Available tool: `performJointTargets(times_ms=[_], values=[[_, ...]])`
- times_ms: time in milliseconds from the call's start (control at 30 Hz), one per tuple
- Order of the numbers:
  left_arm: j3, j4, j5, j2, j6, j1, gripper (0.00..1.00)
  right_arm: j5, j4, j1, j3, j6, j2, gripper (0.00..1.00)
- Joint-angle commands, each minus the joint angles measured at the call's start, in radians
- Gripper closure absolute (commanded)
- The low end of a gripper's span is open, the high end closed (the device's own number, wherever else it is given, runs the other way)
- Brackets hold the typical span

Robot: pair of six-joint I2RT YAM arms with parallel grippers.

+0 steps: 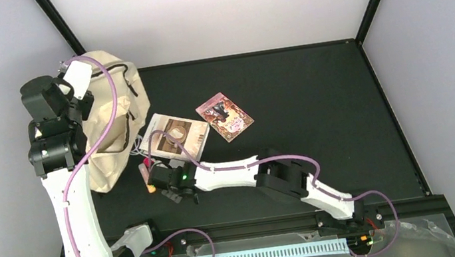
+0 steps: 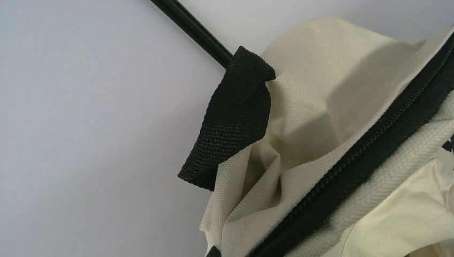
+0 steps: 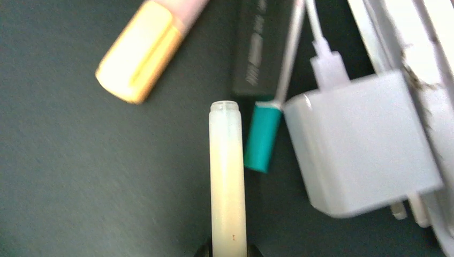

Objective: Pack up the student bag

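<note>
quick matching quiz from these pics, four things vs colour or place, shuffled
Things:
1. student bag
2. charger block
3. booklet
4. pale pen

Descriptions:
a. white, cable plugged in, right beside a teal cap
b. pinkish cover, lying flat by itself
c. long, yellowish, pointing straight up the middle of the right wrist view
d. cream fabric with a dark zip

Pairs: 1-d, 2-a, 3-b, 4-c
</note>
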State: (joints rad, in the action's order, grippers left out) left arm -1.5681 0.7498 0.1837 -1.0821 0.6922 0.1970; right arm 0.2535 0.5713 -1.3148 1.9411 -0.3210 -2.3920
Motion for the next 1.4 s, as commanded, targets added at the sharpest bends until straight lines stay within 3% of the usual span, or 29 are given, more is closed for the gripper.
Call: performJointTargets(times_ms=[0, 133, 300, 500, 600, 733, 867, 1200, 1367], values=[[-0.041, -0.041, -0.103, 0.007, -0.03, 0.007, 0.98, 0.016, 0.009, 0.018, -0.091, 0.004, 0.107, 0.99], [-0.053, 0.028, -0.256, 0.009, -0.041, 0.004, 0.98, -0.04, -0.043, 0.03, -0.219, 0.036, 0.234, 0.99], [-0.113, 0.162, -0.532, -0.005, -0.026, -0.01, 0.98, -0.163, -0.239, 0.043, -0.508, 0.171, 0.505, 0.99], [-0.244, 0.29, -0.776, -0.04, -0.039, -0.031, 0.98, -0.312, -0.491, 0.053, -0.802, 0.426, 0.931, 0.99], [-0.311, 0.337, -0.89, -0.058, -0.062, -0.049, 0.98, -0.375, -0.651, 0.065, -0.859, 0.566, 1.063, 0.99], [-0.349, 0.355, -1.011, -0.067, -0.123, -0.086, 0.99, -0.431, -0.749, 0.071, -0.751, 0.739, 1.057, 0.99], [-0.322, 0.38, -1.066, -0.061, -0.125, -0.178, 0.99, -0.451, -0.655, 0.082, -0.572, 0.866, 0.943, 0.99], [-0.336, 0.376, -1.077, -0.062, -0.201, -0.198, 0.99, -0.474, -0.406, 0.128, -0.581, 0.98, 0.89, 0.99], [-0.343, 0.376, -1.102, -0.066, -0.23, -0.2, 0.98, -0.357, -0.31, 0.129, -0.547, 0.993, 0.815, 0.99]])
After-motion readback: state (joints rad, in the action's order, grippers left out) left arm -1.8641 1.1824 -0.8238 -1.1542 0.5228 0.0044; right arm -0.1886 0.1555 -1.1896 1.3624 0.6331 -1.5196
